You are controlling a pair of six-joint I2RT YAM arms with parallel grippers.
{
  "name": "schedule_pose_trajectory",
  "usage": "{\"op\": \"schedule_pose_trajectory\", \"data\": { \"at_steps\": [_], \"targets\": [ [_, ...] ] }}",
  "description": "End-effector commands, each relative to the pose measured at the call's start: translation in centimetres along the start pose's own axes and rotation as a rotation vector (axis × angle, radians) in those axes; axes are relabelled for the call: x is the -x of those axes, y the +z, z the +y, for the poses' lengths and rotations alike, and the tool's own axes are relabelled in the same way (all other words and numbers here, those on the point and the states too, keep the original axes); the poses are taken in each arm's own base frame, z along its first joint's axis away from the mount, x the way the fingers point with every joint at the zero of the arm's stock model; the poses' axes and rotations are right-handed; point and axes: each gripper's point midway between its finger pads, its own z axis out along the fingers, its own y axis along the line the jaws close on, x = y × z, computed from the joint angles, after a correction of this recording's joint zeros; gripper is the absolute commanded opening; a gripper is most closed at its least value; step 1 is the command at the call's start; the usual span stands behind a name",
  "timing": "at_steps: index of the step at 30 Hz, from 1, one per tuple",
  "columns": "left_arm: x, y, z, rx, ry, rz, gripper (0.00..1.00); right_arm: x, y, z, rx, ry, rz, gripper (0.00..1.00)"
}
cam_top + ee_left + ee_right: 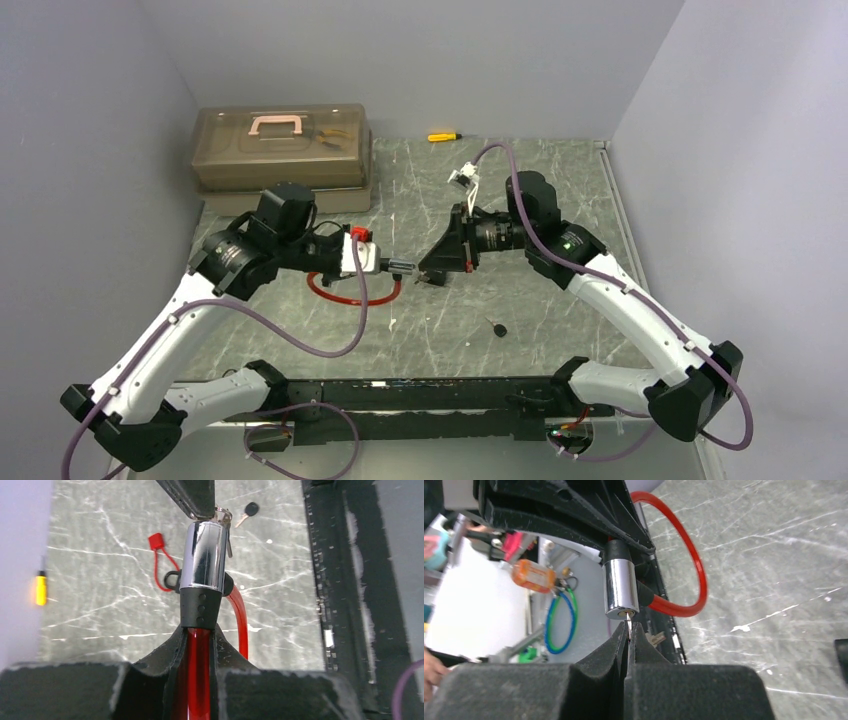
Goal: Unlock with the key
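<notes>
1. Grey marbled table (560, 300), pale walls on three sides.
2. The cable lock (399, 265) hangs above mid-table. Its chrome barrel runs 9-to-3 o'clock, with the keyhole facing 3, straight at the right gripper (432, 272).
3. The right gripper is clenched on the key (628, 628), blade in the keyhole.
4. The left gripper (365, 258) clamps the cable lock behind its barrel.

Bright even light, blurred near foreground.
</notes>
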Motion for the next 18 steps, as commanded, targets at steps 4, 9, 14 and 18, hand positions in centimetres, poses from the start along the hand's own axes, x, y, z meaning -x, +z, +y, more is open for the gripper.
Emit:
{"op": "schedule_pose_trajectory", "data": {
  "at_steps": [4, 9, 14, 18],
  "targets": [
    [4.3, -1.2, 2.5, 0.207, 0.39, -0.073, 0.0, 2.5, -0.2, 0.2, 0.061, 0.157, -0.088, 0.0],
    [4.6, -1.2, 3.3, 0.271, 0.496, -0.058, 0.0, 2.2, 0.1, -0.5, 0.047, 0.233, -0.073, 0.0],
    [4.6, -1.2, 3.9, 0.314, 0.61, -0.027, 0.0, 2.2, 0.1, -1.5, 0.04, 0.325, -0.065, 0.0],
    [4.5, -1.0, 4.4, 0.324, 0.593, -0.01, 0.0, 2.6, -0.2, -1.4, 0.043, 0.319, -0.075, 0.0]
  ]
}}
